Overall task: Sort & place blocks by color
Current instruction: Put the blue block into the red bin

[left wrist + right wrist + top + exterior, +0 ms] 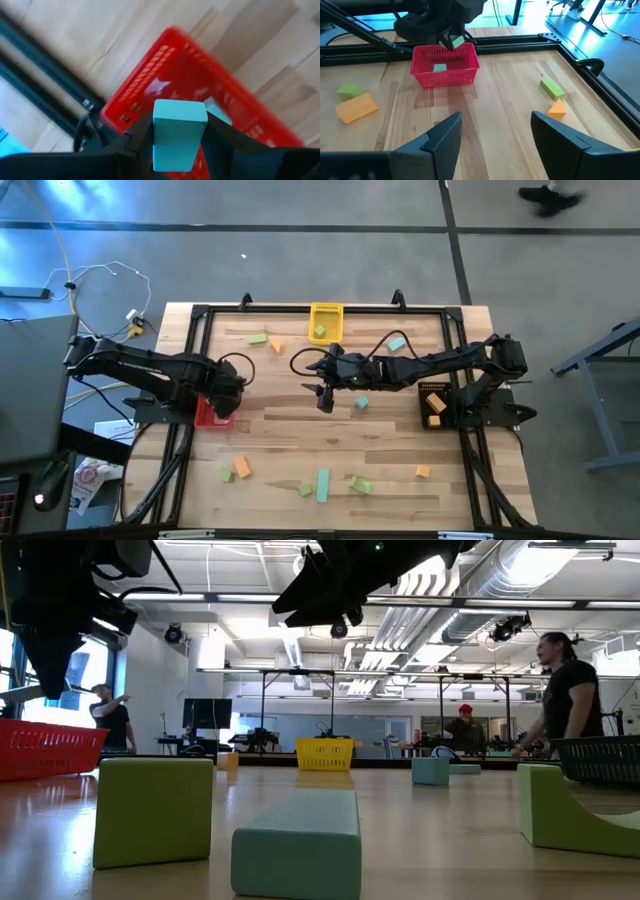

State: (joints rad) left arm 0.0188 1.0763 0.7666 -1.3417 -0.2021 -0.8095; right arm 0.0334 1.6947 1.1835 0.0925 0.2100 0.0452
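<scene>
Teal block (179, 132) clamped in left gripper (177, 142), hanging over red bin (165, 65) at table's 9 o'clock. Drop step; next needs release. Right gripper (495, 132) spread, empty, mid-table, other blocks (322, 484) toward 6 o'clock.

My left gripper (179, 137) hangs over the bin (200, 85) at the table's (300, 430) left edge, block (179, 132) pinched between its fingers. Another block (439, 67) sits inside that bin. My right gripper (322, 396) hovers mid-table.
</scene>
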